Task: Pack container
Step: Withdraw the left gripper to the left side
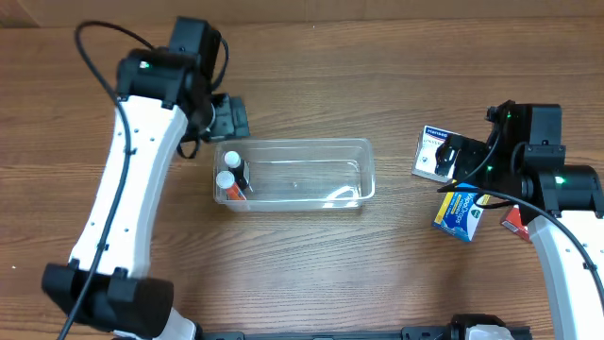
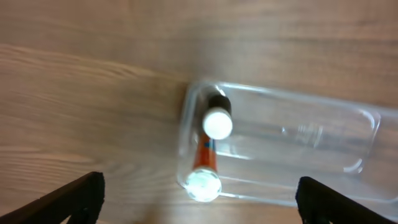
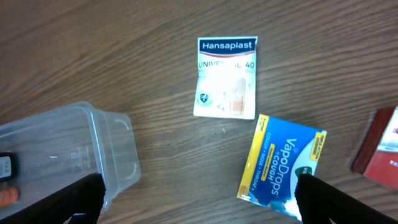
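Container: clear tub at the centre of the overhead frame, long axis left to right, flat on the table. At its left end two white-capped bottles sit side by side and appear upright; the rest of the tub floor is bare. Left gripper hovers just off the tub's upper left corner. In the left wrist view its fingers show at the two lower corners of the frame, spread wide, holding nothing. Right of the tub and well apart from it, the Hansaplast box lies flat, label up. The VapoDrops box lies to its lower right, corner to corner; cannot tell if they touch. A red box is cut off by the right edge. Right gripper hangs over this group, fingers fully apart, empty. Judgement: the step in hand is the right arm fetching the next box. The Hansaplast box looks the best pick, being nearest the tub and free on three sides. Turn the wrist so the fingers close across the box's narrow width, and centre over it before descending. The box is thin, so the pads must reach nearly to table level. Keep clear of the VapoDrops corner to avoid dragging it. Lift above the rim and set down in the bare right part, away from the bottles, which may tip if knocked.
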Controlling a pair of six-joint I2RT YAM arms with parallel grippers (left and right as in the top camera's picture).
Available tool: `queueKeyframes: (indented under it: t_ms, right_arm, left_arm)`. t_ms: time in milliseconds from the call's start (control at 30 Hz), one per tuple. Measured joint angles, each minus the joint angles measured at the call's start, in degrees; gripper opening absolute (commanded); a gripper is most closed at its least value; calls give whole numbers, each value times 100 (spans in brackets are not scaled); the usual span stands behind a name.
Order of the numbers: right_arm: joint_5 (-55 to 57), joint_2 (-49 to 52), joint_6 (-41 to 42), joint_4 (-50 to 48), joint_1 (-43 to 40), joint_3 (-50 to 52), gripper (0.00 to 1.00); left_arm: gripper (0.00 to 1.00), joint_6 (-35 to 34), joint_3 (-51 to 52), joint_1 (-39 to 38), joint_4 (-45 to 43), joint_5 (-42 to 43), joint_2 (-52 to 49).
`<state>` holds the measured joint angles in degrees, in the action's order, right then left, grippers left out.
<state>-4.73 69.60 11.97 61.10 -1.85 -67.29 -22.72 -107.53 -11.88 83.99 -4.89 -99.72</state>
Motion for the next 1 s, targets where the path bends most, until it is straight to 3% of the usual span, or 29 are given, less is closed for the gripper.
queueKeyframes:
  t_ms: [200, 367, 467, 700, 800, 1000]
  right_arm:
    - [52, 0, 9, 109, 0, 0, 100]
    - [221, -2, 284, 431, 0, -11, 100]
    - [415, -7, 435, 555, 0, -87, 100]
    - [754, 208, 422, 901, 0, -1486, 100]
    - [815, 802, 306, 1209, 0, -2358, 100]
    - [837, 2299, 127, 1204, 0, -2603, 100]
  left_arm:
    - [100, -7, -144, 313, 361, -238, 684]
    - [100, -7, -184, 522, 1248, -354, 1725]
    - [100, -37, 160, 525, 1176, -382, 2120]
    - [100, -254, 2540, 522, -136, -400, 2404]
    - [100, -321, 3563, 525, -833, -398, 2577]
    - [100, -393, 4153, 636, -1469, -389, 3126]
